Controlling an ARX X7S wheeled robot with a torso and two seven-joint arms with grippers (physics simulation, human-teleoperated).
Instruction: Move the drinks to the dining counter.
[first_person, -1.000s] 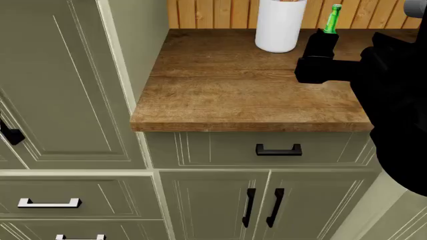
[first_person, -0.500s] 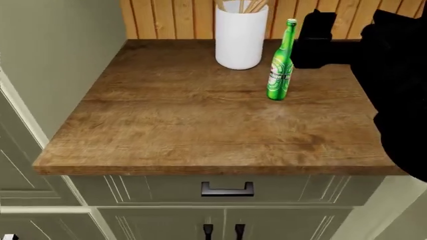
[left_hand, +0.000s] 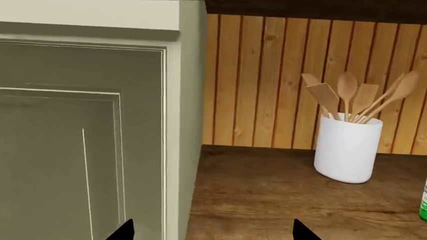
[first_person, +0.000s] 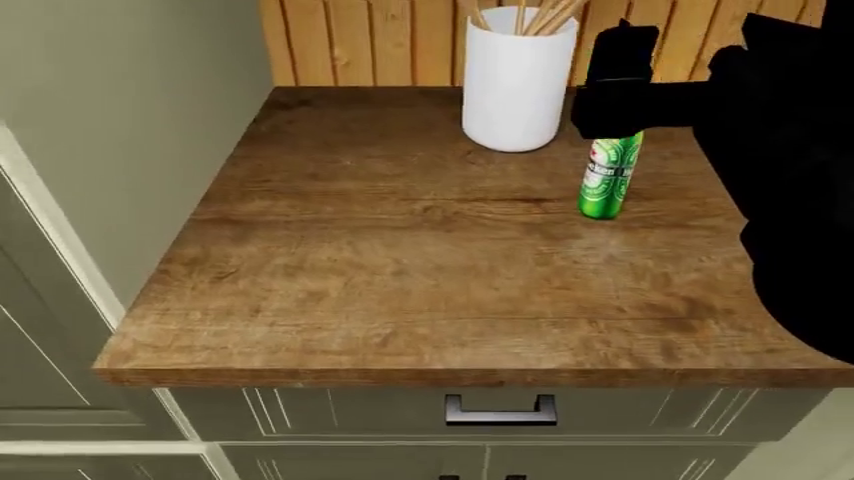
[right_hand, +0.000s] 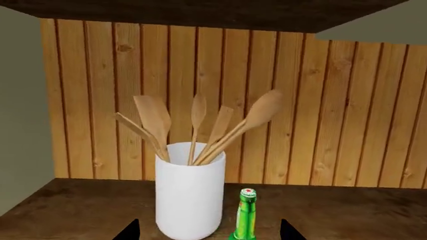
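Observation:
The tall green glass bottle (first_person: 607, 185) stands upright on the dark wood countertop (first_person: 400, 260) next to the white container. In the head view my right gripper (first_person: 617, 80) is over the bottle's neck and hides it. In the right wrist view the bottle (right_hand: 246, 215) stands between the wide-apart tips of my right gripper (right_hand: 208, 232), off toward one fingertip, and the gripper is open and empty. My left gripper (left_hand: 212, 232) is open and empty, still in front of the counter, facing it and the tall cabinet's edge. The bottle shows as a sliver (left_hand: 423, 202) there. The other two bottles and the dining counter are out of view.
A large white container (first_person: 518, 85) of wooden spoons stands at the back against the plank wall; it also shows in both wrist views (right_hand: 190, 187) (left_hand: 347, 150). A tall olive cabinet side (left_hand: 100, 150) borders the counter's left. A drawer with a handle (first_person: 501, 410) lies below.
The head view has shifted, so the counter and bottle sit lower and further right. My right gripper, beside the bottle before, now covers its neck.

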